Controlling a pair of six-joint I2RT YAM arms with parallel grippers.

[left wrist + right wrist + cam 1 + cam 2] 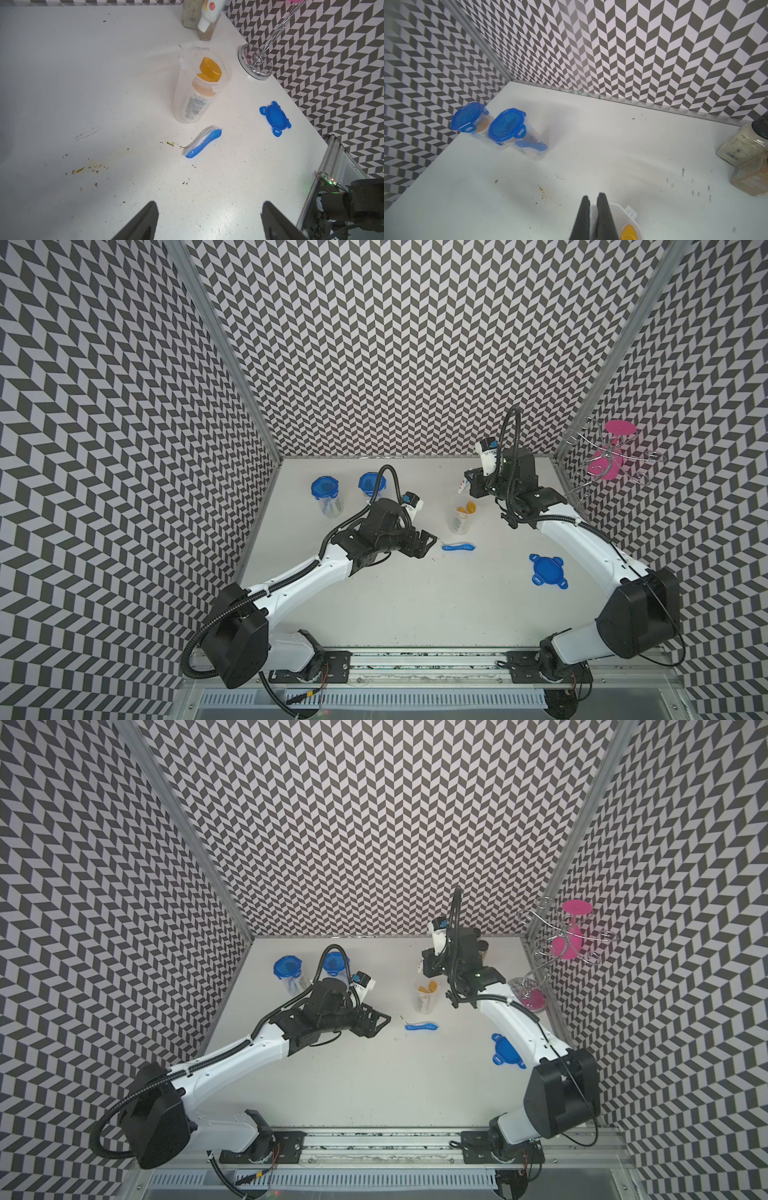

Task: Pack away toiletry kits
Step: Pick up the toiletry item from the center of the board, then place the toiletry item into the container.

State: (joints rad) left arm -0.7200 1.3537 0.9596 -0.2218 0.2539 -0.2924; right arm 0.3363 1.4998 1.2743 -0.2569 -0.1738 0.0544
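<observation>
— Left pincer (209, 204) hangs released; our right pincer (593, 200) is clenched on the toothpaste tube (211, 10), aloft close by the open cup (187, 104).
— Where's our toothbrush (204, 142)?
— Flat on the bench (415, 614), just ahead of our left jaws. Long axis roughly along the front edge, slanting across our grip line. Left is nearer; we'd likely turn the wrist.
— Counts?
— Three cups: lidded cup (469, 118) beside second lidded cup (506, 124) near the far left corner, plus the open one holding one gold-capped tube (208, 70). One loose lid (275, 118), one toothbrush, one toothpaste tube.

A robotics lab test cell: chevron-patterned walls (395, 344), aluminium posts (233, 364), white tabletop (415, 605), two arms (299, 585) on a rail (419, 666).
</observation>
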